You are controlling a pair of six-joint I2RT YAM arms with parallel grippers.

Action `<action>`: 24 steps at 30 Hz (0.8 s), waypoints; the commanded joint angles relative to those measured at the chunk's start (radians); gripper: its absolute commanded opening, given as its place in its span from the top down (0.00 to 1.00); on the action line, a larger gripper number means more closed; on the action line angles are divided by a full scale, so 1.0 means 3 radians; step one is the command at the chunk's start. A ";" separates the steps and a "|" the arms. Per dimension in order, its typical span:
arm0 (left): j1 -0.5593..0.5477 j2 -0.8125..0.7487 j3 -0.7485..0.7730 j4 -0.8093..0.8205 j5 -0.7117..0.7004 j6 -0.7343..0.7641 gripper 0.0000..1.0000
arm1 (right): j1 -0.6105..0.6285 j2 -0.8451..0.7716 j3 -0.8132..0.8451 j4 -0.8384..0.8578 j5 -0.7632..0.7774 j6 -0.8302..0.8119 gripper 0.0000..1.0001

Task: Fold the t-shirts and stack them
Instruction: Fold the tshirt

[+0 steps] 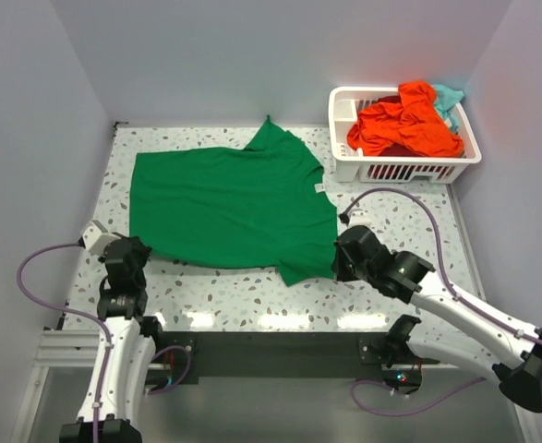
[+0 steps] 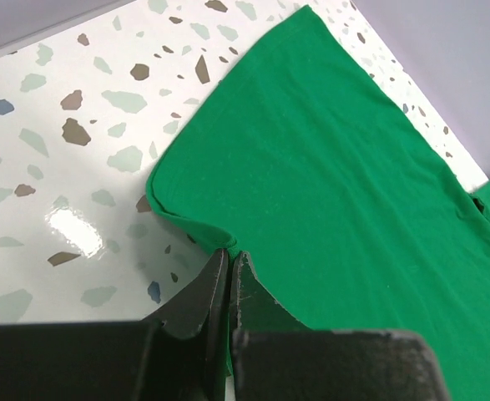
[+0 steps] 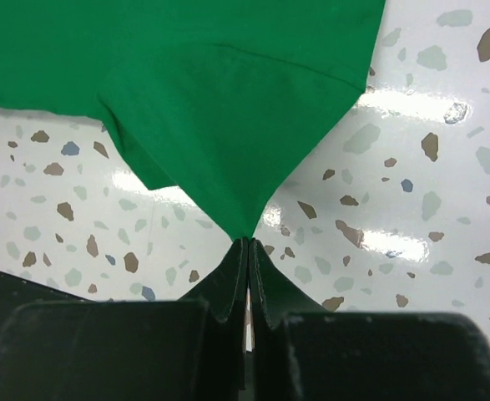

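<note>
Left wrist view: the left gripper (image 2: 229, 263) is seen closed, its tips pinched on the near edge of the green shirt (image 2: 336, 192), just beside a rounded corner.
Right gripper (image 3: 249, 246): closed on a pointed fold of the same shirt, drawn taut from the near sleeve.
Green shirt: spread flat over the middle of the table (image 1: 243, 300), neck label (image 1: 319, 187) toward the right, far sleeve raised against the back wall.
Other shirts: the orange-red shirt (image 1: 404, 125) and teal shirt (image 1: 449, 97) are heaped in the basket (image 1: 344, 138) at the far right corner.
Step in hand: by judgement, the first fold of the green shirt is being started, with both near-edge points gripped; nothing is yet folded or stacked.
Next move: the right grip is likely to be carried toward the back, near the collar, while the left grip stays about where it is.
Hard to make out: how much cloth is held between the fingers is hidden by the tips; the teal shirt is mostly covered by the orange-red one.
</note>
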 commanded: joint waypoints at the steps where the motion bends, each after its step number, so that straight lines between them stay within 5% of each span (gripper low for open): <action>1: -0.0008 -0.0136 0.0212 -0.0257 -0.0030 -0.0049 1.00 | 0.0013 -0.0163 0.0172 -0.0252 0.0119 -0.0080 1.00; 9: -0.0013 -0.0316 0.0177 -0.0167 0.0031 -0.0070 1.00 | 0.0018 -0.0149 0.0264 0.0069 0.0094 -0.0147 1.00; 24: 0.0069 0.0845 0.0238 0.0770 0.0226 0.0007 1.00 | -0.0243 0.1462 0.1337 0.1138 0.0227 -0.0505 1.00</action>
